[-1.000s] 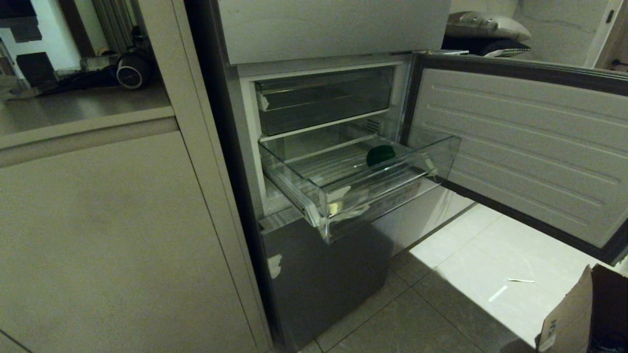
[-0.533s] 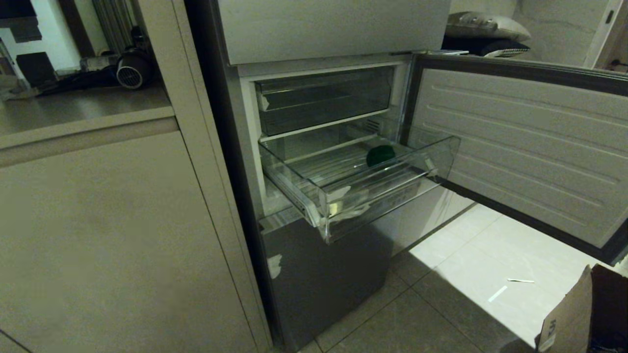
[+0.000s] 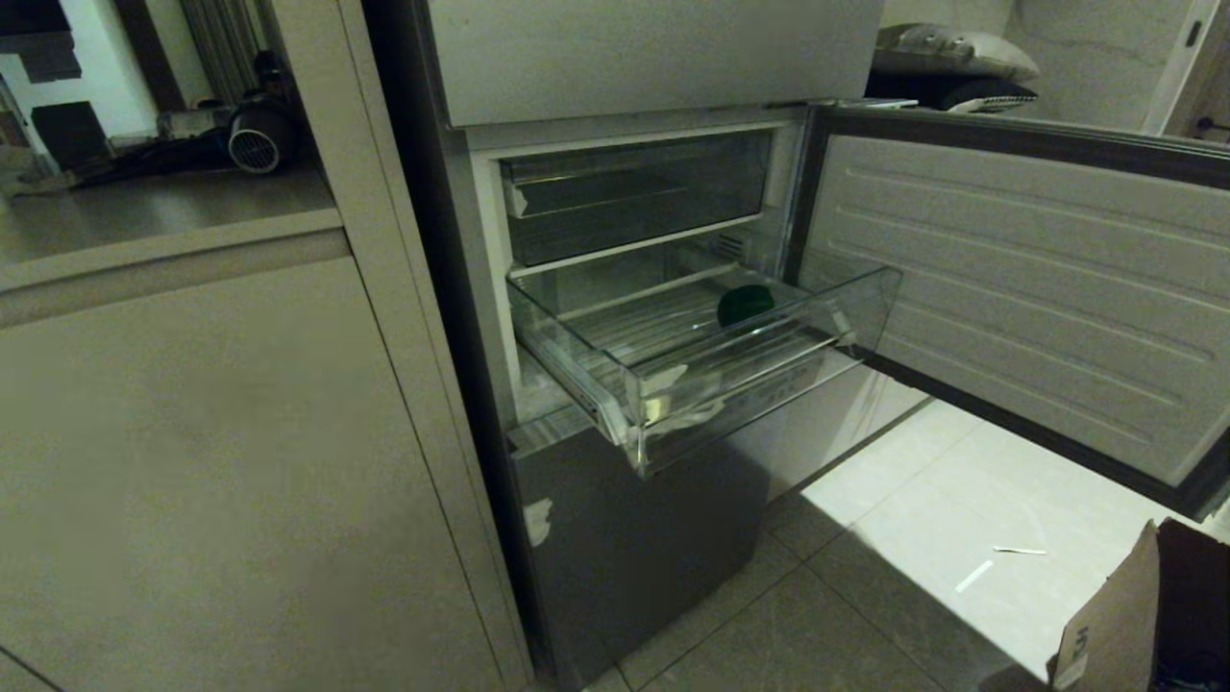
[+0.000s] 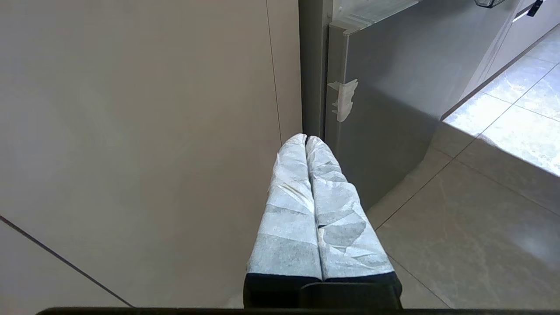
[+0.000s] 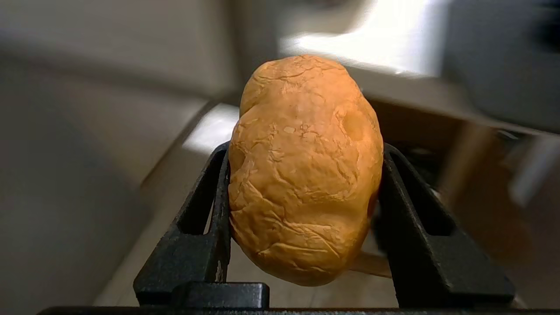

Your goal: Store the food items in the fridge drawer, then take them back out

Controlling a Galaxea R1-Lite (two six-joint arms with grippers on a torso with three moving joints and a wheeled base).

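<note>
- Fridge drawer (image 3: 730, 370), head view: clear plastic, pulled well out of the open fridge (image 3: 615, 538), ribbed floor, white tape scraps on the near lip. Smoky drawer (image 3: 634, 192) above it is pushed in. Fridge door (image 3: 1019, 288) swung open to the right.
- Green food item (image 3: 745, 304), head view: dark, rounded, glossy, sitting on the drawer floor toward the far right corner. Neither arm shows here.
- Left wrist view: left end effector (image 4: 306, 140) has its wrapped fingers pressed together, empty, parked low, pointing at the seam between cabinet panel (image 4: 140, 131) and fridge front; tape scrap (image 4: 344, 99) on the fridge edge.
- Right wrist view: right end effector (image 5: 304, 170) is clamped on the brownish-orange food item (image 5: 304, 170), jaws on its two flanks, long axis upright. Background blurred, so position relative to the drawer can't be told.
- Handling, my read: orange piece looks light, matte and wrinkled, so decent friction; the mid-body pinch is the right place. Green one looks slick and round; grip across the widest part.
</note>
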